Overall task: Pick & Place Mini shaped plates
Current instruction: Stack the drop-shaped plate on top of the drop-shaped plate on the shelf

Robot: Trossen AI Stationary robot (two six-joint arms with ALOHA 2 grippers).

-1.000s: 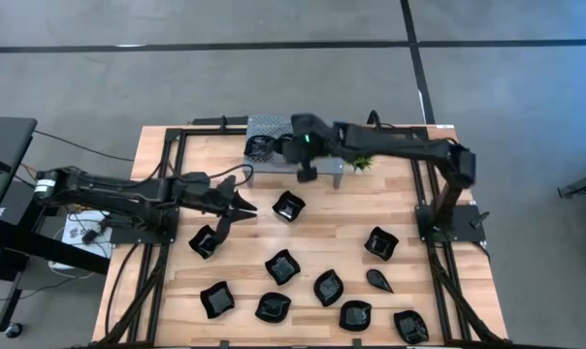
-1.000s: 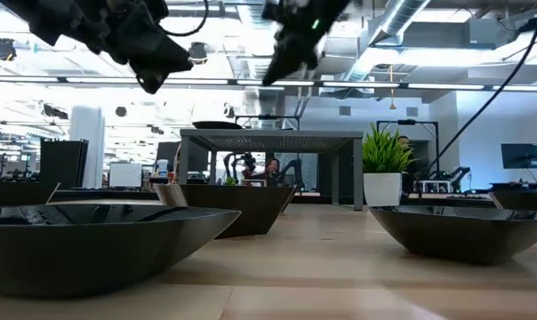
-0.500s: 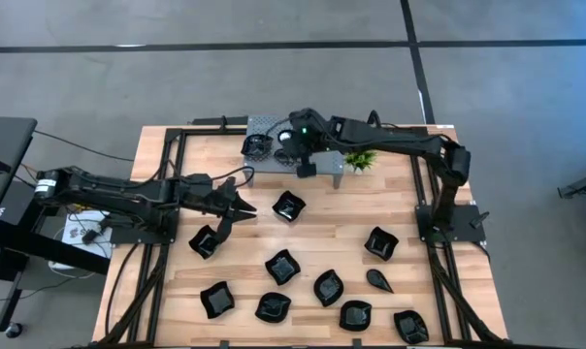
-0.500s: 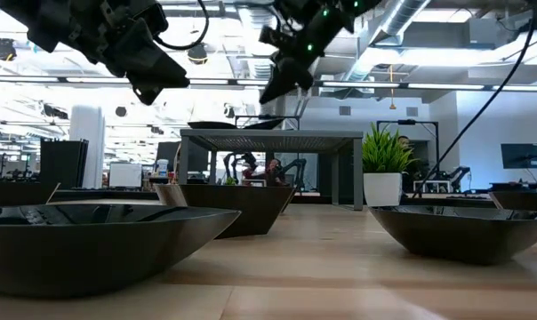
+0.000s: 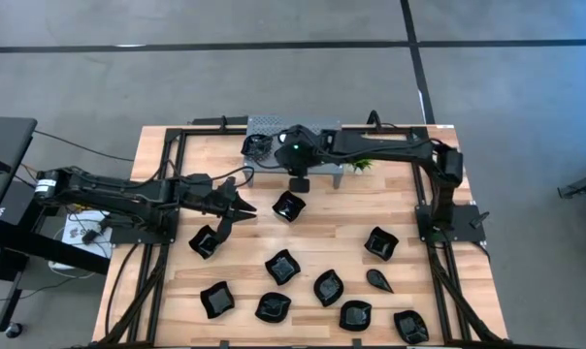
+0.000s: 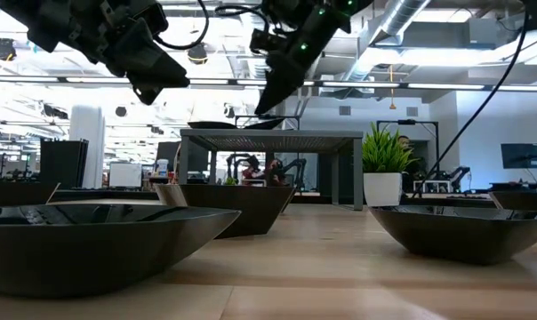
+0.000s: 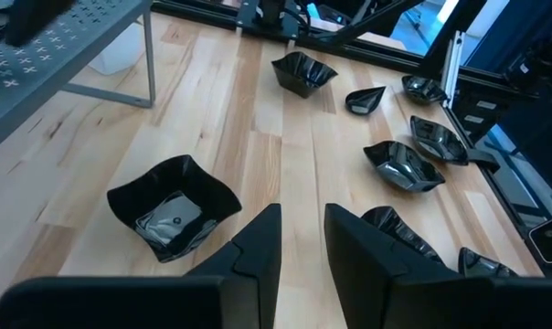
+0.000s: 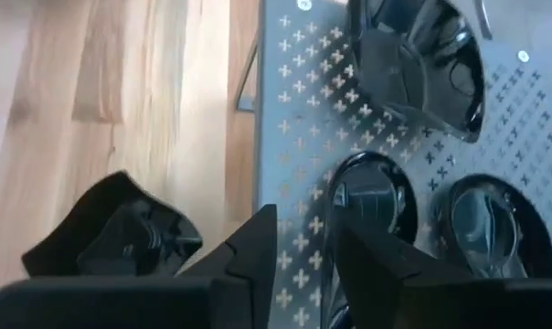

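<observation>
Ten or so plates (image 5: 282,267) lay scattered on the bench (image 5: 400,208), three more on the stand (image 8: 294,119). The right tool (image 5: 299,182), empty, fingers narrowly apart, hovered at the stand's edge; nearest dish (image 5: 289,206) at its six o'clock. The left tool (image 5: 237,206), empty, slightly parted, sat farther off, that dish at its three o'clock.

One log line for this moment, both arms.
left pincer: open, empty, above table between two glossy black wavy-edged dishes | right pincer: open, empty, at front edge of grey perforated metal stand | stand: holds black dishes
</observation>
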